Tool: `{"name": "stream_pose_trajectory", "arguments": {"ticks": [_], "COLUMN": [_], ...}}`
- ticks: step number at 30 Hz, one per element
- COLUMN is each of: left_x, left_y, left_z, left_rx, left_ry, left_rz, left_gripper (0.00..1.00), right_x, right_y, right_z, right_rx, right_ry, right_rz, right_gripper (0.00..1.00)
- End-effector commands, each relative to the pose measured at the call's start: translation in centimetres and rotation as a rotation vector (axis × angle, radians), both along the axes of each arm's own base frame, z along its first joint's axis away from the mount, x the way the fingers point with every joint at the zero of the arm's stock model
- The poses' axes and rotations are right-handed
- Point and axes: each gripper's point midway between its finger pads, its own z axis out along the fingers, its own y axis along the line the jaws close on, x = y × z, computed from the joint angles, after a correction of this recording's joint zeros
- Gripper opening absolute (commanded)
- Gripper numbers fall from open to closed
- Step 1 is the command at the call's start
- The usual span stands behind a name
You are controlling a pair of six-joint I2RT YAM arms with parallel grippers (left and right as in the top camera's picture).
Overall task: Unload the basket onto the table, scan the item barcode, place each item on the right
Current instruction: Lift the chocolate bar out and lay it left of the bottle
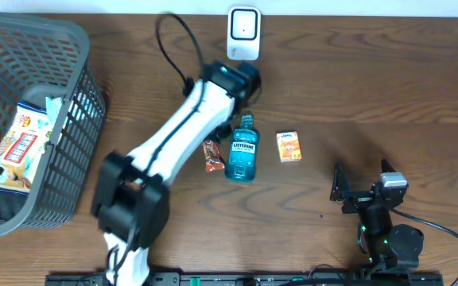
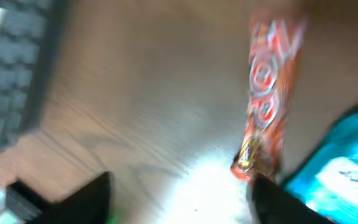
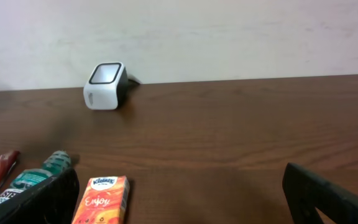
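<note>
The white barcode scanner (image 1: 244, 32) (image 3: 105, 86) stands at the table's back edge. Three items lie mid-table: a red snack bar (image 1: 212, 155) (image 2: 267, 93), a teal Listerine bottle (image 1: 242, 149) (image 2: 337, 174) and an orange Kleenex pack (image 1: 289, 147) (image 3: 101, 200). The blurred left wrist view shows my left gripper (image 2: 182, 190) open just off the snack bar's near end, with bare wood between its fingers. From overhead, the white left arm (image 1: 189, 119) hides that gripper. My right gripper (image 1: 348, 191) (image 3: 185, 193) stands open and empty at the front right, facing the scanner.
A grey mesh basket (image 1: 70, 48) (image 2: 11, 62) holding several packaged goods stands at the table's left end. A black cable (image 1: 169, 40) loops from the left arm near the scanner.
</note>
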Motion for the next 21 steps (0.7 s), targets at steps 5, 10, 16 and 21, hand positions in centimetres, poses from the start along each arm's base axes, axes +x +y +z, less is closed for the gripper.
{"name": "stream_pose_trajectory", "arguments": {"ticks": [5,10,16,21], "left_x": [2.3,0.1,-1.8,-1.8], "left_y": [10.2,18.5,26.8,30.6], "left_z": [19.4,23.6,21.2,16.1], "left_rx": [0.062,0.019,-0.106,-0.319], "left_ry": [-0.668,-0.864,-0.813,-0.675], "left_rz": [0.195,0.51,0.824,1.002], "left_gripper": [0.89,0.94,0.97,0.97], "right_x": [0.0,0.0,0.0,0.0], "right_y": [0.1,0.1,0.1,0.1], "right_z": [-0.1,-0.1,-0.1,-0.1], "right_rx": [-0.009,-0.009,-0.009,-0.009], "right_ry": [0.0,0.0,0.0,0.0], "right_rz": [0.005,0.005,0.005,0.005], "right_gripper": [0.99,0.99,0.99,0.99]}}
